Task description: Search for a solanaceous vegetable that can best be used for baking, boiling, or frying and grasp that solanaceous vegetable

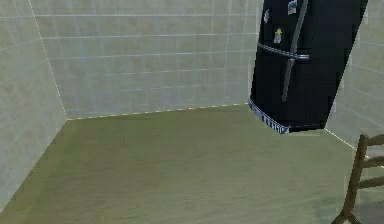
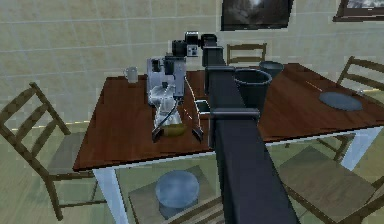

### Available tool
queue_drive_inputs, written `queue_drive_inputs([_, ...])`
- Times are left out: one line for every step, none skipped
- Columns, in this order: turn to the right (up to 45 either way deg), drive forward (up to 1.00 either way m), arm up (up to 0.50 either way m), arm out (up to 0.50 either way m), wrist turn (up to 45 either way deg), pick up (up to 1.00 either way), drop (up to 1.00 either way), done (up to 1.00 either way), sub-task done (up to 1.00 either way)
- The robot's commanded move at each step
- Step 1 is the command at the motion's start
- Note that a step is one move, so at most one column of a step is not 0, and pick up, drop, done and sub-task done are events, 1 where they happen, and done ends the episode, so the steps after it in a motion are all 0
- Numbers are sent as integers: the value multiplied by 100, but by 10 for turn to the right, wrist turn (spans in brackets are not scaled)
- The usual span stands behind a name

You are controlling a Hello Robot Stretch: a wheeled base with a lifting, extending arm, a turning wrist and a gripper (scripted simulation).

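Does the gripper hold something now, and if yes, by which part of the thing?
It cannot be told. A yellowish lump lies on the wooden table right at the far end of the gripper, so a hold cannot be confirmed.

Soft even light, faint shadows, fridge leaning (edge distortion)

No legible text, label or number, even on the black fridge

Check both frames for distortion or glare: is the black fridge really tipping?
Forward view: the tall black fridge leans only from distortion near the picture's side; it is not tipping. Arm side view: the reddish-brown wooden table shows a soft sheen, no harsh glare.
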Motion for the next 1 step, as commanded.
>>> queue_drive_inputs([0, 0, 0, 0, 450, 0, 0, 0, 0])
